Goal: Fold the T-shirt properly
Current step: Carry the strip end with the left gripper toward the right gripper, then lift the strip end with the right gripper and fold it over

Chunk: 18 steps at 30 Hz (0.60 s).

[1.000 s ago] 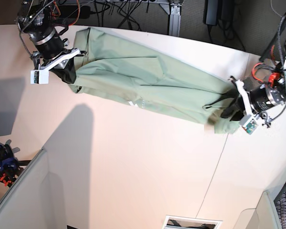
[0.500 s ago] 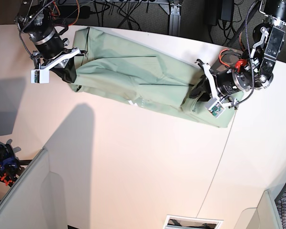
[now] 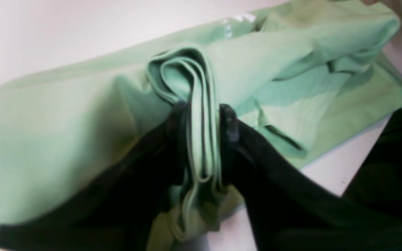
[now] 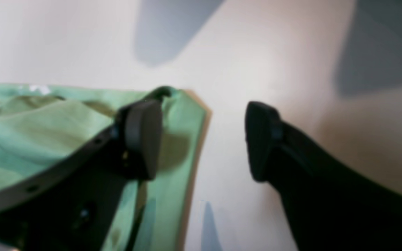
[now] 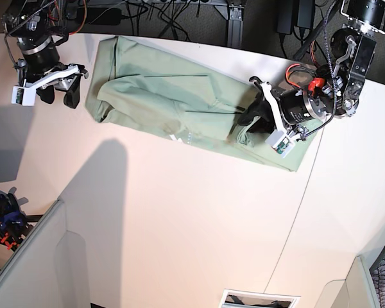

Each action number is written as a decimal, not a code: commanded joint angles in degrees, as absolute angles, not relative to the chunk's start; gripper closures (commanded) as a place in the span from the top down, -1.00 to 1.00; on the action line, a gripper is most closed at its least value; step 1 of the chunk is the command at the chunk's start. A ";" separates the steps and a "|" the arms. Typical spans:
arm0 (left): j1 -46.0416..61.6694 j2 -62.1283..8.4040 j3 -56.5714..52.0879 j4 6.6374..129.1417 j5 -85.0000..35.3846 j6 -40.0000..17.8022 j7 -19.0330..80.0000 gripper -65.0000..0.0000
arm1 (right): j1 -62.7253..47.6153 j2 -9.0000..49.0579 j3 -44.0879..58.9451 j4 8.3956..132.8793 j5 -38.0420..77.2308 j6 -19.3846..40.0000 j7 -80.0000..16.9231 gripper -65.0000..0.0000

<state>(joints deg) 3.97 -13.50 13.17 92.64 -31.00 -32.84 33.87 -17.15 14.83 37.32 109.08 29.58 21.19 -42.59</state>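
The pale green T-shirt (image 5: 173, 96) lies as a long folded band across the far half of the table. At its right end, a bunched fold of the T-shirt (image 3: 201, 87) stands pinched between the black fingers of my left gripper (image 3: 201, 139), which has doubled that end back over the band (image 5: 247, 125). My right gripper (image 5: 58, 97) hangs open just left of the shirt's left end. In the right wrist view, one finger (image 4: 141, 139) hovers over the T-shirt's corner (image 4: 176, 157) and the other over bare table, with nothing between them.
Cables and metal stand legs (image 5: 234, 19) crowd the far table edge. A grey partition (image 5: 32, 256) rises at the lower left, with a blue and red clamp (image 5: 3, 218) beside it. A seam (image 5: 301, 212) crosses the table on the right.
My left gripper has carried the shirt's right end leftward over the band. My right gripper has let go of the left end, opened, and drawn away to the left.
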 commanded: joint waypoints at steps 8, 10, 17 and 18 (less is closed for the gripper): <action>3.18 -12.93 15.00 93.56 -35.11 -37.06 33.01 0.19 | -17.82 17.23 37.87 95.66 36.07 21.15 -41.23 0.15; 3.16 -12.62 14.98 93.58 -34.85 -36.51 33.06 0.18 | -17.82 16.93 37.52 93.95 37.58 21.47 -41.23 0.15; 3.01 -12.40 14.98 93.60 -34.94 -36.51 33.04 0.18 | -17.78 15.64 32.10 92.64 41.63 22.41 -42.04 0.15; 3.01 -12.38 14.98 93.60 -34.94 -36.51 33.04 0.18 | -17.69 15.22 31.27 92.64 41.63 22.41 -42.04 0.15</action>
